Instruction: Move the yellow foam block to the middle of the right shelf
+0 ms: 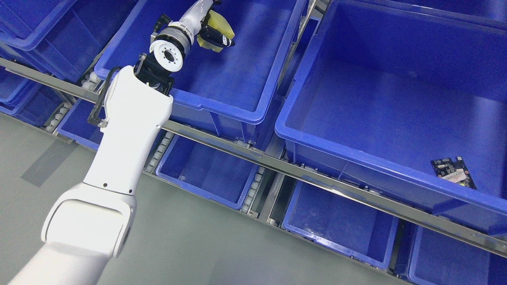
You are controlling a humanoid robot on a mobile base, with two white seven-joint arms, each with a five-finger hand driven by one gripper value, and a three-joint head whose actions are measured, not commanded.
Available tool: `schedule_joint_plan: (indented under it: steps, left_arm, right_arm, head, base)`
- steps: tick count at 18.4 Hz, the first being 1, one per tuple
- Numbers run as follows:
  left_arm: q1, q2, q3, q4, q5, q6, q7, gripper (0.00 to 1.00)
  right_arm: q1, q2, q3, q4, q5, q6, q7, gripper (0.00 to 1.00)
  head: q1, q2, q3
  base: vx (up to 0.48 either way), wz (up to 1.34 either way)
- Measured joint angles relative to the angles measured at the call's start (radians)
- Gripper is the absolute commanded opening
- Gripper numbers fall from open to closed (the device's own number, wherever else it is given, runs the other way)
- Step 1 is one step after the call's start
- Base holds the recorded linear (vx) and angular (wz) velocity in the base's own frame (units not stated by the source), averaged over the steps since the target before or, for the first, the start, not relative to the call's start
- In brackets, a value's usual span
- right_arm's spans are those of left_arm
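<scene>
My left arm rises from the lower left and reaches into the middle-shelf blue bin (222,107) left of centre. At its end the left hand (216,37) is curled around the yellow foam block (220,24), with dark fingers (225,41) wrapped across the block's lower edge. The block hangs near the back of that bin, above its floor. To the right stands a larger blue bin (356,158) on the same shelf level. The right arm does not show.
A small dark circuit board (453,172) lies in the right bin's near corner. More blue bins (336,225) sit on the lower shelf and at the upper left. A metal shelf rail (277,164) runs diagonally between levels. Grey floor (178,245) is below.
</scene>
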Motion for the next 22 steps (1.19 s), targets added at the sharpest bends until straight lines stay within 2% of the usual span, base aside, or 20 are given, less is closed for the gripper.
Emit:
schedule_joint_plan:
  steps: [2,4,5,6,8,9,17,22]
  left_arm:
    - [0.025,-0.002,0.038,-0.001,0.010,-0.144,-0.002,0.01]
    - [0.053,-0.004,0.081,0.000,0.017,-0.239,-0.013,0.04]
    - [0.063,-0.004,0.095,0.000,0.020,-0.257,-0.018,0.20]
    - [0.069,-0.005,0.108,0.000,0.021,-0.267,-0.020,0.58]
    - [0.076,-0.006,0.131,0.000,0.022,-0.275,-0.023,0.90]
    - [0.076,-0.006,0.137,0.001,0.021,-0.279,-0.027,0.98]
    - [0.045,-0.009,0.160,-0.004,0.032,-0.222,-0.054,1.00]
    - [0.019,-0.009,0.177,-0.017,0.160,-0.089,0.023,1.00]
  right_arm:
    - [0.000,0.000,0.000,0.000,0.000,0.000,0.000,1.00]
    - [0.000,0.000,0.000,0.000,0.000,0.000,0.000,1.00]
    - [0.000,0.000,0.000,0.000,0.000,0.000,0.000,1.00]
    - [0.000,0.000,0.000,0.000,0.000,0.000,0.000,1.00]
    - [0.000,0.000,0.000,0.000,0.000,0.000,0.000,1.00]
    - [0.000,0.000,0.000,0.000,0.000,0.000,0.000,1.00]
    - [0.000,0.000,0.000,0.000,0.000,0.000,0.000,1.00]
    - [0.000,0.000,0.000,0.000,0.000,0.000,0.000,1.00]
  head:
    - [0.0000,0.000,0.000]
    - [0.0000,0.000,0.000]
    - [0.0000,0.000,0.000]
    - [0.0000,0.000,0.000]
    - [0.0000,0.000,0.000]
    - [0.0000,0.000,0.000]
    - [0.0000,0.000,0.000]
    - [0.0000,0.000,0.000]
  base:
    - [0.000,0.00]
    - [0.000,0.00]
    - [0.000,0.00]
    - [0.000,0.00]
    - [0.000,0.00]
    - [0.000,0.00]
    - [0.000,0.00]
    - [0.000,0.00]
